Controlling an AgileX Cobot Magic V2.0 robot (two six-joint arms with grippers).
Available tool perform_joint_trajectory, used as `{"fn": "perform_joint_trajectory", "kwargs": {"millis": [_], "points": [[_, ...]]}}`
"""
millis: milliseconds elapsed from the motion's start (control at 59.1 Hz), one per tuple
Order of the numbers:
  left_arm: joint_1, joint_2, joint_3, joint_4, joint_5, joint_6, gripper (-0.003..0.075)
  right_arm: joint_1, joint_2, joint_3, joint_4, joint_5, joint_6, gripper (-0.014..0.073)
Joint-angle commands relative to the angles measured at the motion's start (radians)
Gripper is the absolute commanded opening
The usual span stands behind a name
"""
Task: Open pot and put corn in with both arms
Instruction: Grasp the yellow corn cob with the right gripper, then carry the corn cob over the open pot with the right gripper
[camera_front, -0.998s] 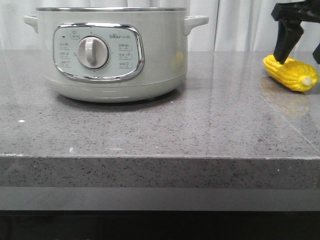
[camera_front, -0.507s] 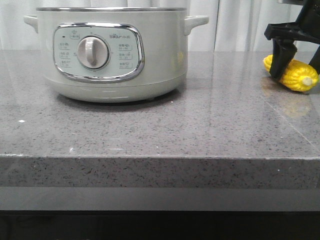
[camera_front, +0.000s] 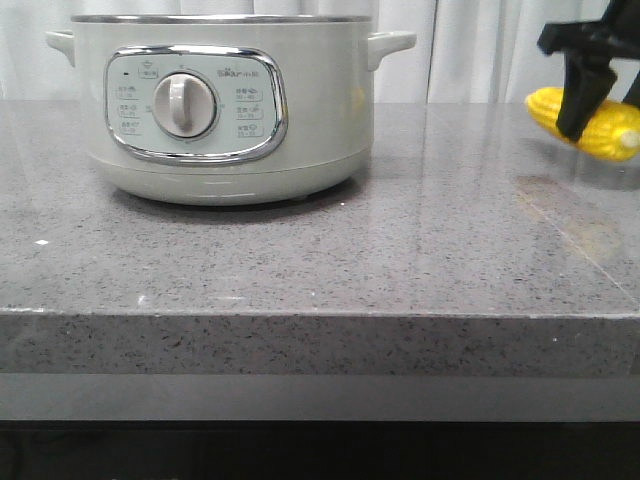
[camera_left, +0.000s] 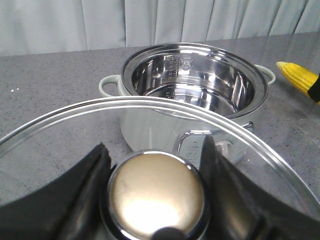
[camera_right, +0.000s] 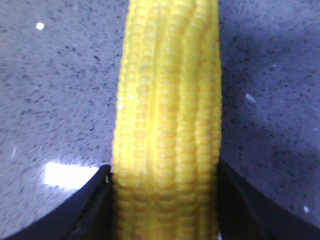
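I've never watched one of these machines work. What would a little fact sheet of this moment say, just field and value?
pot: lid off, shiny steel inside, nothing seen in it
lid: glass, its round knob clamped by the left gripper, held off the pot
corn: yellow cob clamped in the right gripper, lifted clear of the counter, to the right of the pot
left to do: corn not yet in the pot

Speckled grey stone countertop with a thick front edge, its polished surface showing pale reflections. Behind it hang white pleated curtains, evenly lit.
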Motion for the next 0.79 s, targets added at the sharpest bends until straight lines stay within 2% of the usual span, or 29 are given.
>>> {"fn": "perform_joint_trajectory", "kwargs": {"millis": [0,169,473,626,778], "points": [[0.002,-0.002,-0.039,-0.011,-0.144,-0.007,0.0239,-0.002,-0.107,-0.031,-0.001,0.005,-0.006,0.0293],[0.002,-0.002,-0.039,-0.011,-0.144,-0.007,0.0239,0.024,-0.250,-0.004,0.015,-0.008,-0.012,0.0291],[0.002,-0.002,-0.039,-0.011,-0.144,-0.007,0.0239,0.168,-0.528,0.094,0.018,-0.063,-0.044,0.0290],[0.002,-0.002,-0.039,-0.011,-0.144,-0.007,0.0239,0.235,-0.597,0.098,0.025,-0.090,-0.052,0.0290],[0.002,-0.002,-0.039,-0.011,-0.144,-0.007,0.0239,0.338,-0.586,0.067,0.029,-0.137,-0.064,0.0290]]}}
